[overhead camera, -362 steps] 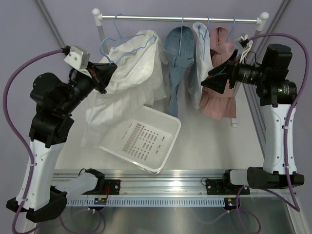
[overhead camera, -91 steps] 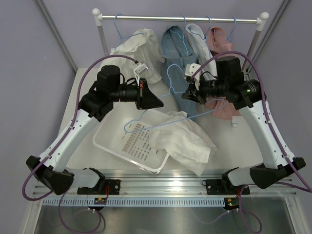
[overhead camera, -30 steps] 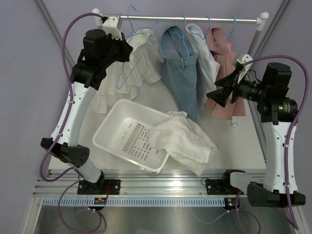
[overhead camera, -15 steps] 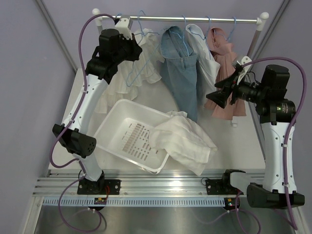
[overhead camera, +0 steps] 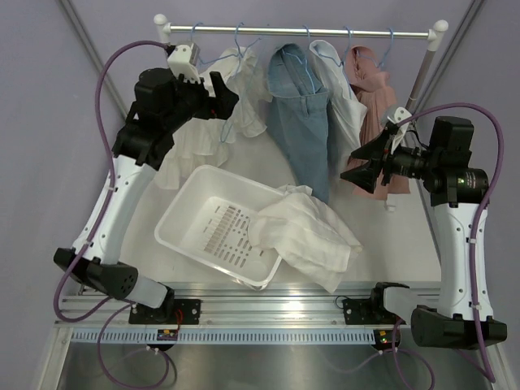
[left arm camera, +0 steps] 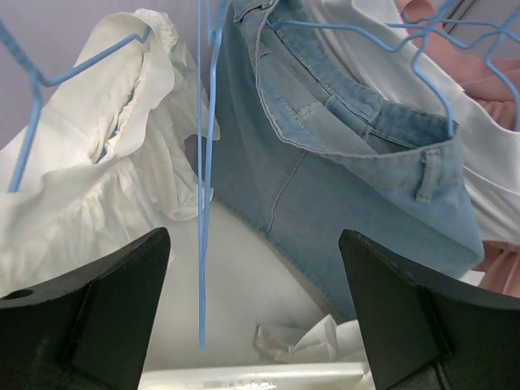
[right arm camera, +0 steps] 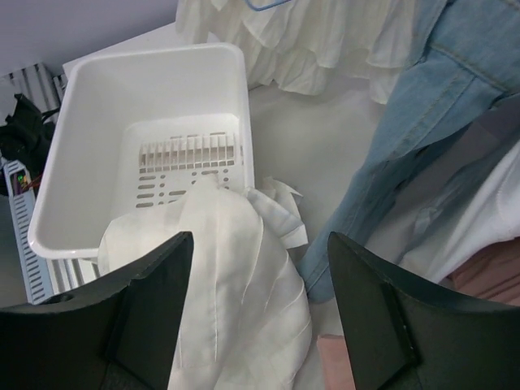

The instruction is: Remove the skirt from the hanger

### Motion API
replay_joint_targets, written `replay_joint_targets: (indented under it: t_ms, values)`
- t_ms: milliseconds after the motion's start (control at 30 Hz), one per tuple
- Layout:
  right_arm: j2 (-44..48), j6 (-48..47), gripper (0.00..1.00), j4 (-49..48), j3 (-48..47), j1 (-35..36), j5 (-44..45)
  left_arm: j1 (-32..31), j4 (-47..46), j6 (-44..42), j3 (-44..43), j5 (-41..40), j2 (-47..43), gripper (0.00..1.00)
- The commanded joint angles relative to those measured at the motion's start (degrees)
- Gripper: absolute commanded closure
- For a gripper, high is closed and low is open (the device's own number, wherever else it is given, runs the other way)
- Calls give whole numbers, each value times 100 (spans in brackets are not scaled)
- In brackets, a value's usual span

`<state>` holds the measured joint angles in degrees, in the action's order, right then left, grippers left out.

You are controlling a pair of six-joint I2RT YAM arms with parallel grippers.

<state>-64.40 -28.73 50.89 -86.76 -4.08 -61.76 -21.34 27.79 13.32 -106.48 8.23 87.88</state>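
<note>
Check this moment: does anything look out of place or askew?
The white skirt is draped over the right rim of the white basket, part inside and part spilling onto the table, rather than lying fully in it. The basket also sits at an angle to the table edge.

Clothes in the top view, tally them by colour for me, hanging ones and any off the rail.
White: 3, ruffled garment, plain hung garment, skirt draped over basket
Blue: 1, denim garment
Pink: 1, pink garment
Total: 5
</note>
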Motion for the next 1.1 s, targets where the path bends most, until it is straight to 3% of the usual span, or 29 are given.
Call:
replay_joint_targets:
  t_ms: [0, 167, 267, 500, 567, 733, 900, 1067]
  values:
    - [42, -712, 25, 534, 124, -23, -644, -10, -213, -172, 468, 73, -858, 9]
    - [-11, -1011, 25, 781, 405, -23, -557, -10, 86, -137, 1916, 302, -1948, 4]
    - [-29, -1082, 25, 887, 581, -23, -469, -10, 130, 301, 2873, 705, -2519, 1]
    - [-81, -1161, 25, 1045, 1125, -23, -478, -212, -1117, 1725, 4800, 2279, -3154, 1]
    - [-108, -1318, 25, 1142, 1223, -23, -504, -457, -1372, 1788, 4987, 2420, -3075, 1]
    - [-38, -1504, 25, 1247, 1486, -23, -425, -1405, -1426, 963, 4909, 2026, -2487, 1]
    - [-2, -1697, 25, 1485, 1583, -23, -460, -1706, -1092, 215, 4654, 1533, -1950, 1]
    - [94, -1680, 24, 1458, 1680, -23, -478, -1750, -1223, 372, 4347, 1778, -1344, 3]
